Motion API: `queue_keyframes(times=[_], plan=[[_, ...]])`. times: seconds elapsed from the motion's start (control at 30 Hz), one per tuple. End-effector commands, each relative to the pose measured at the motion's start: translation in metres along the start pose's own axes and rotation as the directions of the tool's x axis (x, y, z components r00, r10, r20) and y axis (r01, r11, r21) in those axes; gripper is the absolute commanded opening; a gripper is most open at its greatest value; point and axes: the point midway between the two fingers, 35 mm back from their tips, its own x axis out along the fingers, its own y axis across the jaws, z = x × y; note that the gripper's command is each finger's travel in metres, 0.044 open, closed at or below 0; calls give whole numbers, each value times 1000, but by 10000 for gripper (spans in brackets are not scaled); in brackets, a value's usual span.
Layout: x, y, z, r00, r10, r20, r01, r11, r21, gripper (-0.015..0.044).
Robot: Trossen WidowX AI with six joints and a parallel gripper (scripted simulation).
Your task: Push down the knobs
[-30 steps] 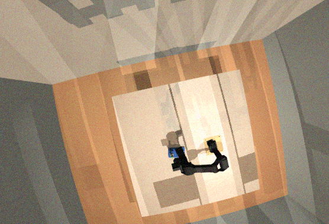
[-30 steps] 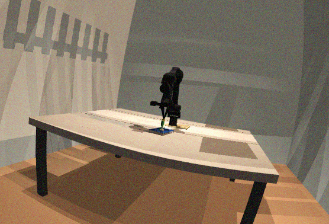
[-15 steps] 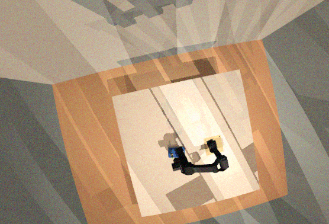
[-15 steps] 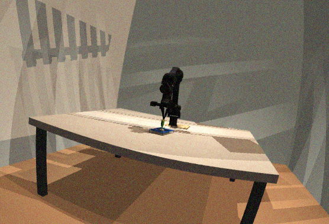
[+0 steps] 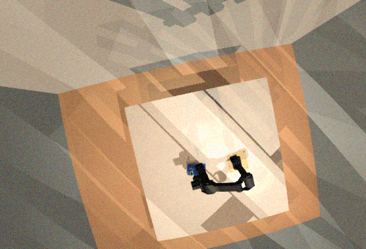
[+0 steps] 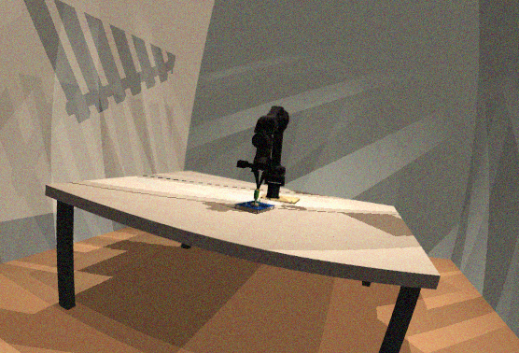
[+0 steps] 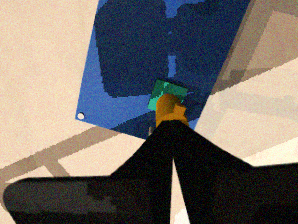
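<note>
The blue circuit board [image 5: 189, 165] [image 6: 265, 205] [image 7: 90, 100] stands on the table. In the wrist view, a green potentiometer [image 7: 160, 90] sits near the board's lower edge. An orange knob [image 7: 164, 108] is above it and covers part of it; the height of the knob over the potentiometer cannot be told. My gripper [image 7: 170, 128] [image 6: 257, 190] is shut, with nothing seen between its fingers. Its tips overlap the knob's near side in the wrist view; whether they touch it is unclear. A second potentiometer and knob cannot be made out in the wrist view.
The arm's yellow base plate [image 5: 243, 165] [image 6: 290, 200] is on the table [image 5: 164, 211] [image 6: 154, 210], beside the board. The arm [image 5: 227, 187] [image 6: 277, 149] arches from it to the board. A small pale hole [image 7: 80, 116] marks a board corner. Shadows cross the board and table.
</note>
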Motion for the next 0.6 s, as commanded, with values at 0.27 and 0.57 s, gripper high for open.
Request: queue_keyframes(times=[0.27, 0.57], plan=[[13, -2, 1, 1000, -3, -17, 3, 1000, -3, 0], [14, -2, 1, 1000, -3, -17, 3, 1000, -3, 0]])
